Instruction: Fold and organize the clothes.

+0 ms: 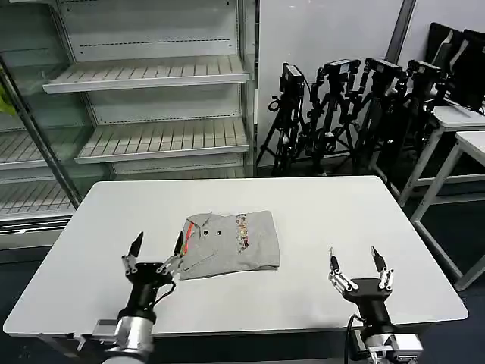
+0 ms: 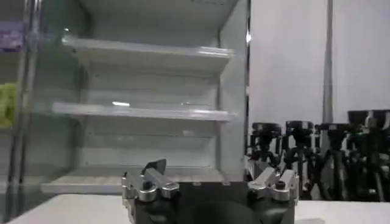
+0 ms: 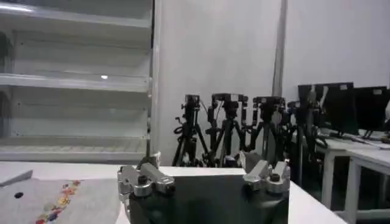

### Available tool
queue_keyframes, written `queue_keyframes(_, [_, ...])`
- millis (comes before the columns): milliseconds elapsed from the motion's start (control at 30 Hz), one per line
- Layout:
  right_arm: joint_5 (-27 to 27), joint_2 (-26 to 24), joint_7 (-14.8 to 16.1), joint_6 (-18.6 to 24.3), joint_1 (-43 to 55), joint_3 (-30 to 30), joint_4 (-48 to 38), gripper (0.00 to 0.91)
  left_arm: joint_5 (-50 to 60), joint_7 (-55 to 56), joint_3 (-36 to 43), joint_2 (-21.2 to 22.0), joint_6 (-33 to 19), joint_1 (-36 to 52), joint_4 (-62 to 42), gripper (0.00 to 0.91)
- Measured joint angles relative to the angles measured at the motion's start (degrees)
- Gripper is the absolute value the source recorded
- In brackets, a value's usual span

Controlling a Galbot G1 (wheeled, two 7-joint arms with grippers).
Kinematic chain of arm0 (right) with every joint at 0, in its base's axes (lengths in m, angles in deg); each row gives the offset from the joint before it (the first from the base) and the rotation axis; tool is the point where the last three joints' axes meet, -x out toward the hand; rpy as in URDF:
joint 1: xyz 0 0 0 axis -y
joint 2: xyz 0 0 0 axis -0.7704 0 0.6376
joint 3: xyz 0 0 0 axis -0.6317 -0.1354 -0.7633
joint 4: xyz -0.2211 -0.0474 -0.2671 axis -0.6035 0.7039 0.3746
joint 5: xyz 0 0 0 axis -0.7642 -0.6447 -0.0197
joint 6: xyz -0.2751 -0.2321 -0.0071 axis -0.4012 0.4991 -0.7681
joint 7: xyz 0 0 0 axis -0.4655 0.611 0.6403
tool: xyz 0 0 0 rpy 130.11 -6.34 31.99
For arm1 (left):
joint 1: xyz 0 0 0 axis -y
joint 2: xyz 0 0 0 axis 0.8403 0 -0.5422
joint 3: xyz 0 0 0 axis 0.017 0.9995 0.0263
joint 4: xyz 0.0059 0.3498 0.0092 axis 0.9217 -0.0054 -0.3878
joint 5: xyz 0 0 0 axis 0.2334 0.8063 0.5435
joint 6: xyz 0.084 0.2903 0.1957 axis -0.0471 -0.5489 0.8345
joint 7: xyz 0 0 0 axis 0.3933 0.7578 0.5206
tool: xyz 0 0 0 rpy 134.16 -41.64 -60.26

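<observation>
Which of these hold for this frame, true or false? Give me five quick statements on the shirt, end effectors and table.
1. The shirt lies folded on the white table. True.
2. The right end effector is clamped on the shirt. False: it is open, apart from the shirt, over bare table.
3. The left end effector is open beside the shirt's collar end. True.
4. The shirt hangs over the table's edge. False: it lies wholly on the tabletop, near the middle.
5. Camera tripods stand behind the table. True.

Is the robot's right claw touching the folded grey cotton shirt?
Apart. In the head view, bare white table separates the open right gripper from the grey shirt.
</observation>
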Motion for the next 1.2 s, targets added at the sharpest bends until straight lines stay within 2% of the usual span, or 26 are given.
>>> queue_keyframes(533, [-1.12,1.19,0.19,0.33,0.17,-2.08,0.14,0.907,0.78,-1.80,-4.33,0.10,0.07,-8.31,6.25,0.907])
queue_keyframes(1200, [-2.82,1.57,0.58,0.71,1.00,-4.24,-1.13,0.907,0.64,-2.74,-5.01,1.09,0.20,-11.78,9.14,0.907])
